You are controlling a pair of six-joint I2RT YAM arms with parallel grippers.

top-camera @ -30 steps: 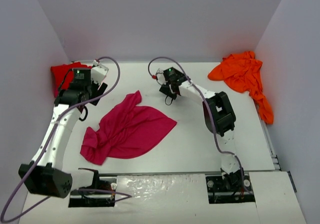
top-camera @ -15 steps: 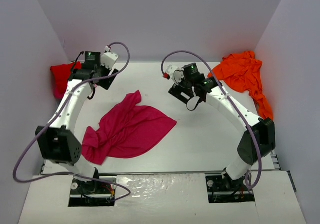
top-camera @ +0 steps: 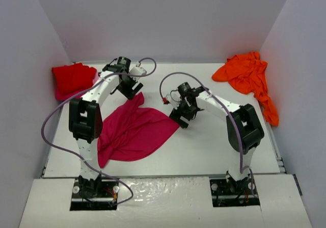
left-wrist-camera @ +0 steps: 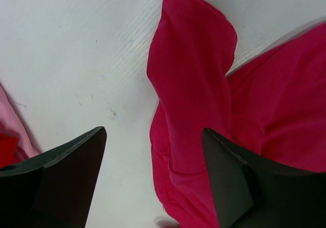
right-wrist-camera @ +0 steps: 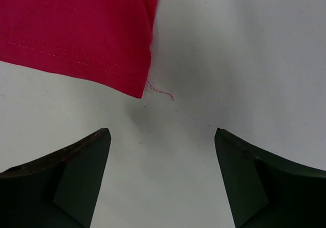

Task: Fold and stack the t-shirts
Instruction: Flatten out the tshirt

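Corners of the magenta t-shirt point(top-camera: 135, 133) lined up for a flattening pull
Spread wide, the left gripper point(left-wrist-camera: 153, 136) hangs above the narrow crumpled end; the right gripper point(right-wrist-camera: 162, 133), also spread, has the stitched hem corner just ahead, likely to draw the soft cloth flat. The red t-shirt point(top-camera: 74, 79) and orange t-shirt point(top-camera: 247, 77) lie well apart

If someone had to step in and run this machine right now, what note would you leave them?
Hands: the left hand is open and empty above the far tip of the magenta t-shirt. The right hand is open and empty over bare table by that shirt's hemmed corner.
Shirts: magenta lies crumpled mid-table, the red t-shirt is folded on a stack far left, and the orange t-shirt is heaped far right.
Done: red folded and stacked.
Left: fold magenta and orange, then stack.
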